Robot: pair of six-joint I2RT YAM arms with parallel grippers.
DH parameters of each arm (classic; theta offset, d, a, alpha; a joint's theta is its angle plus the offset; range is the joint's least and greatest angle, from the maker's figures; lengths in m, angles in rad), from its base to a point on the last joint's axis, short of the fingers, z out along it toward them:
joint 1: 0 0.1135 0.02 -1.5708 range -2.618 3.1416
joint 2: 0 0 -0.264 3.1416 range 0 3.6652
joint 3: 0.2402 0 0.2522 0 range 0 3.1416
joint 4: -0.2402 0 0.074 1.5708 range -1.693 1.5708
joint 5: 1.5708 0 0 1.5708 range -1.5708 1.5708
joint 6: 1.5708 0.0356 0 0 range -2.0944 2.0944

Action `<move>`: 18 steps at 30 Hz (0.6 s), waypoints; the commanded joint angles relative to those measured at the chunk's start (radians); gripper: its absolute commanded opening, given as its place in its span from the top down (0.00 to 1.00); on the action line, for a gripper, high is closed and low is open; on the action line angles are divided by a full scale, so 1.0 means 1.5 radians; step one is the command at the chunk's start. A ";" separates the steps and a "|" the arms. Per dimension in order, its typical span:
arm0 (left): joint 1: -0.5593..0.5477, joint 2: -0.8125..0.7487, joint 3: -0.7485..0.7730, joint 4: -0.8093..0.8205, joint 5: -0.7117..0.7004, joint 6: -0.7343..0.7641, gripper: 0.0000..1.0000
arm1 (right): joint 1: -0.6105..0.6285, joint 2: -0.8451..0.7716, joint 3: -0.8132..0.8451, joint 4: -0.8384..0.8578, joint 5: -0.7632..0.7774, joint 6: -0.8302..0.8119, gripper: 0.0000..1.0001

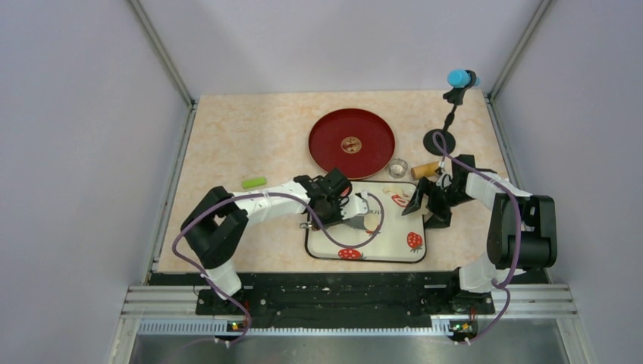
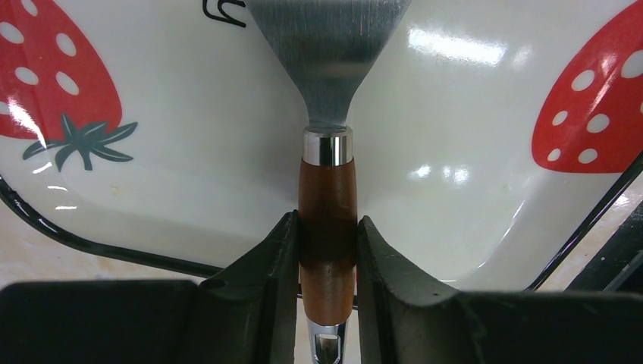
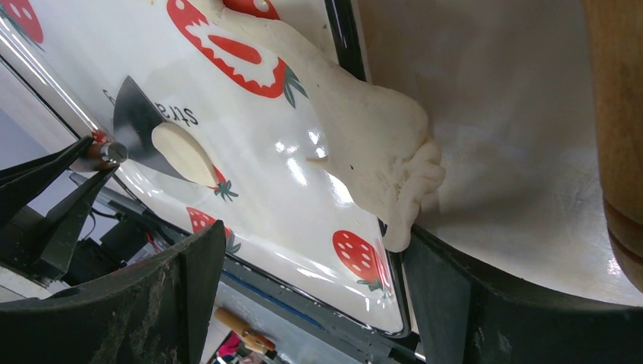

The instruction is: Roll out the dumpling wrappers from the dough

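My left gripper (image 2: 327, 250) is shut on the brown wooden handle of a metal spatula (image 2: 327, 189), whose blade reaches out over the strawberry tray (image 2: 455, 114). A small pale oval dumpling wrapper (image 3: 182, 152) lies at the blade's tip on the tray. The dough (image 3: 364, 129) is a thick, long cream lump along the tray's right side. Its bunched end hangs over the rim, right at the tip of one finger of my right gripper (image 3: 311, 296). That gripper stands open at the tray's right edge (image 1: 428, 201), with nothing between its fingers.
A red round plate (image 1: 352, 142) lies behind the tray (image 1: 394, 250). A small metal ring (image 1: 398, 167) and a tan wooden roller (image 1: 426, 169) lie to the right of the plate. A green stick (image 1: 254, 183) lies at the left, and a blue-topped stand (image 1: 459, 78) rises at the back right.
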 commanded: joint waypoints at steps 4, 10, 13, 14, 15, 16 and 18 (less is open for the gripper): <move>-0.012 0.002 0.014 0.057 0.049 -0.038 1.00 | -0.001 0.003 0.027 0.007 -0.018 -0.010 0.17; -0.012 -0.015 -0.014 0.117 0.058 -0.084 1.00 | 0.003 0.000 0.035 0.006 -0.024 -0.011 0.16; -0.012 -0.028 -0.033 0.148 0.060 -0.107 1.00 | 0.008 -0.007 0.047 -0.004 -0.024 -0.011 0.14; -0.012 -0.033 -0.039 0.158 0.059 -0.114 1.00 | 0.009 -0.009 0.053 -0.008 -0.023 -0.010 0.14; -0.012 -0.039 -0.048 0.173 0.059 -0.121 1.00 | 0.009 -0.013 0.061 -0.013 -0.022 -0.010 0.14; -0.012 -0.049 -0.060 0.185 0.058 -0.126 1.00 | 0.009 -0.018 0.068 -0.021 -0.022 -0.009 0.13; -0.012 -0.063 -0.076 0.204 0.054 -0.139 1.00 | 0.010 -0.026 0.084 -0.033 -0.018 -0.008 0.12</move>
